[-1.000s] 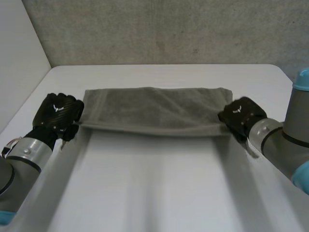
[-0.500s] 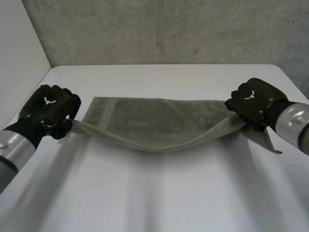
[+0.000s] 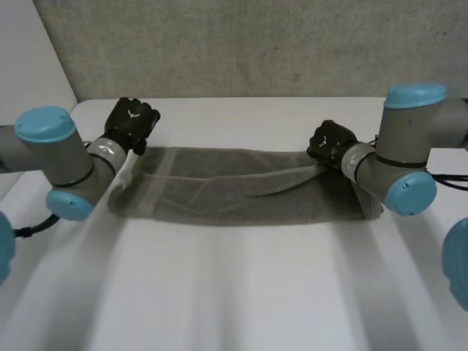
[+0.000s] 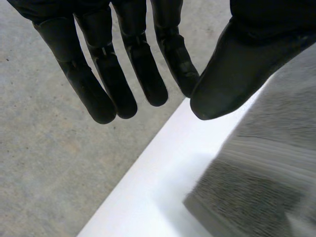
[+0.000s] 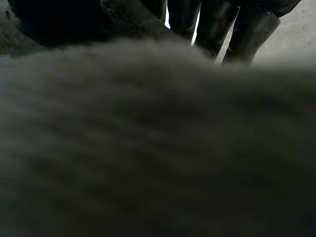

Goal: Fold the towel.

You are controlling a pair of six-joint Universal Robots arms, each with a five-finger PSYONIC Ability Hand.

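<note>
A grey towel (image 3: 241, 194) lies as a long strip across the white table (image 3: 234, 292), partly doubled over. My left hand (image 3: 131, 121) is at its far left end, where the cloth rises off the table to the hand. In the left wrist view the fingers (image 4: 123, 74) are straight, and the towel (image 4: 266, 173) runs up under the thumb. My right hand (image 3: 329, 145) is at the far right end, where a raised ridge of cloth leads to it. In the right wrist view the towel (image 5: 158, 148) lies across the palm, below the fingers (image 5: 247, 29).
The table's far edge (image 4: 158, 182) runs just beyond my left fingertips, with grey concrete (image 4: 49, 163) past it. A grey wall (image 3: 256, 44) stands behind the table. Both forearms reach over the towel's ends.
Both hands have carried the towel's near edge away from me to the far side. The sagging cloth has come down onto the table, and the arms now stretch forward.
</note>
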